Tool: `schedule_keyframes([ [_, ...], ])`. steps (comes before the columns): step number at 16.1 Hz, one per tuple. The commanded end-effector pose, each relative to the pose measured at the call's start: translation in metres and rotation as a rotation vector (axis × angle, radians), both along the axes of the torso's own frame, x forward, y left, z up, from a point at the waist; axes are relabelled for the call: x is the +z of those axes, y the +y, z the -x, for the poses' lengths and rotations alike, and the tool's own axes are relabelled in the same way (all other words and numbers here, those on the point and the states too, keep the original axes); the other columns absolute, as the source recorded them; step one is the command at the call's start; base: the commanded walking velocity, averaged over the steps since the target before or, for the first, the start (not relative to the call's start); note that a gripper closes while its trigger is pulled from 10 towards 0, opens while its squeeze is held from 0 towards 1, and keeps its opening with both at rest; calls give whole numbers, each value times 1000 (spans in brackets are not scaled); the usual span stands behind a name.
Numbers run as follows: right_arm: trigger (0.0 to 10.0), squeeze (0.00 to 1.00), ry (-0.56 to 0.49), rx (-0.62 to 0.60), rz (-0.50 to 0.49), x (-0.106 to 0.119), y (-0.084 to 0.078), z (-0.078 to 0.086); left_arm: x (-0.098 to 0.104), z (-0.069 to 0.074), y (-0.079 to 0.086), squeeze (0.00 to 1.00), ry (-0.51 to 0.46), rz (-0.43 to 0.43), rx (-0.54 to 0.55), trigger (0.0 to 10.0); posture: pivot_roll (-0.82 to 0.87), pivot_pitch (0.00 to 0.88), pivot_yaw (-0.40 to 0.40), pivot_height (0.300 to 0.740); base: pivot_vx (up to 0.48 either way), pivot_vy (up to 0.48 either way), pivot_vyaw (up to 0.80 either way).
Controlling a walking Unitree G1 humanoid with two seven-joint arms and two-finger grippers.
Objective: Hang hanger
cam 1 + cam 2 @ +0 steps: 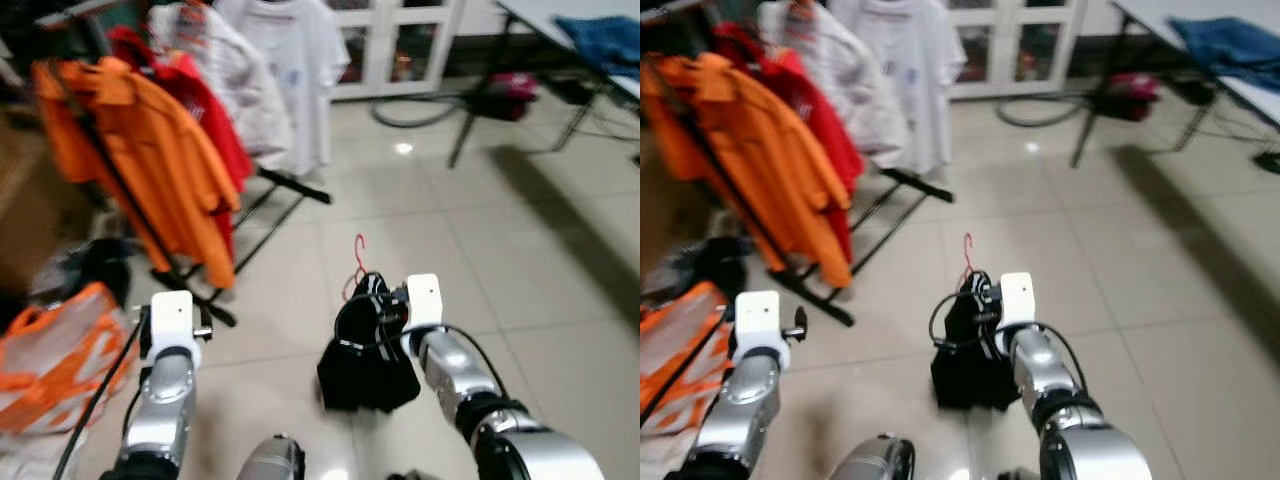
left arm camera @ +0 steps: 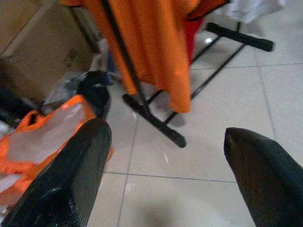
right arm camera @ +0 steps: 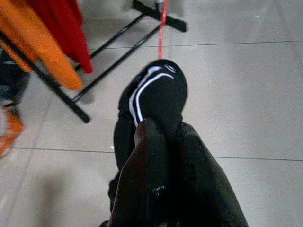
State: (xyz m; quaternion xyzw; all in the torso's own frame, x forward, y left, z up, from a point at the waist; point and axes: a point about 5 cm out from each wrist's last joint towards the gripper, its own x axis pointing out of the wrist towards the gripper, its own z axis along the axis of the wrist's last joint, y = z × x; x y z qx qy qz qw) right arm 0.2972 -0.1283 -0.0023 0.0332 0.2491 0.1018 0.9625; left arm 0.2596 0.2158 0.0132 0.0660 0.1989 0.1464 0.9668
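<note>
Red hanger [image 1: 357,262] mostly hidden under black garment [image 1: 365,360]; rack [image 1: 150,235] top cut off.

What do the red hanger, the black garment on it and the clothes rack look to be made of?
Red hanger: thin and bright red, probably coated wire or plastic; too blurred to settle. Black garment, held by the right gripper: soft matte fabric that folds and drapes. Clothes rack: straight slim black bars, likely painted metal.
</note>
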Motion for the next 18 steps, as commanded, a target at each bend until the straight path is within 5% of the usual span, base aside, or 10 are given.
schedule_keyframes([
  [1,0,0,-35,-21,-23,4,0,-2,-1,0,0,0,12,-1,0,10000,130,74,53,740,0,0,481],
  [6,0,0,-18,-173,-209,6,-6,-6,-2,8,-10,0,86,-66,-28,10000,130,58,94,740,0,-261,483],
  [8,0,0,-22,-164,-188,6,-6,-5,2,6,-10,0,65,-82,-41,10000,125,59,88,740,0,-433,481],
  [13,0,0,-76,14,-104,14,-2,-10,-2,-5,-19,0,73,-45,-10,10000,93,81,19,740,0,-137,483],
  [16,0,0,-129,212,-214,38,13,-25,11,-16,-11,0,39,-96,-77,10000,90,93,0,740,0,0,150],
  [18,0,0,-214,408,-326,73,21,-41,18,-26,-4,0,76,-72,-234,10000,90,103,-7,740,0,0,0],
])
